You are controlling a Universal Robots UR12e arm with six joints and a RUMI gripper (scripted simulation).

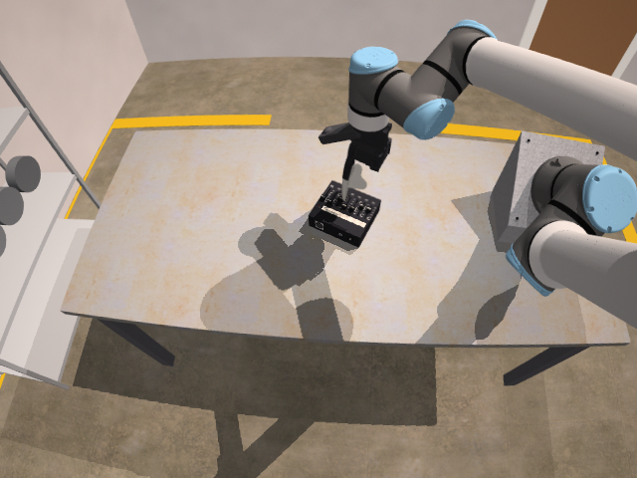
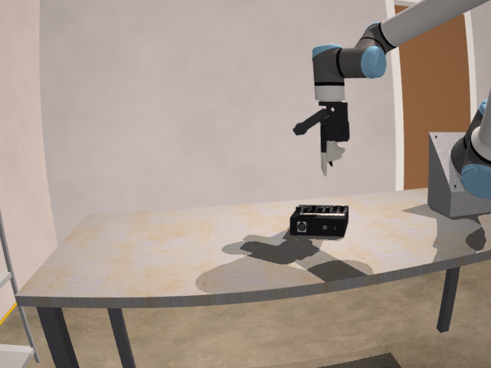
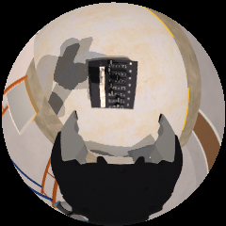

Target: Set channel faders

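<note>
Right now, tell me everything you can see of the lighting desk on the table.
The lighting desk is a small black box, slightly askew near the middle of the table. Its top carries a row of fader slots with small knobs and a pale tape strip; the writing is too small to read. Its side face shows a round socket and small controls. The open gripper hangs above it, apart.

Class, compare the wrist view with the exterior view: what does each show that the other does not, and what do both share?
Only the wrist view shows the desk's top face head-on: the pale tape strip beside the rows of faders, with both fingers spread wide apart and nothing between them.

Only the exterior view shows the lighting desk's front panel with its sockets, the clear gap between the gripper and the desk, and the grey arm pedestal.

Both show the lighting desk resting on the table.
</note>
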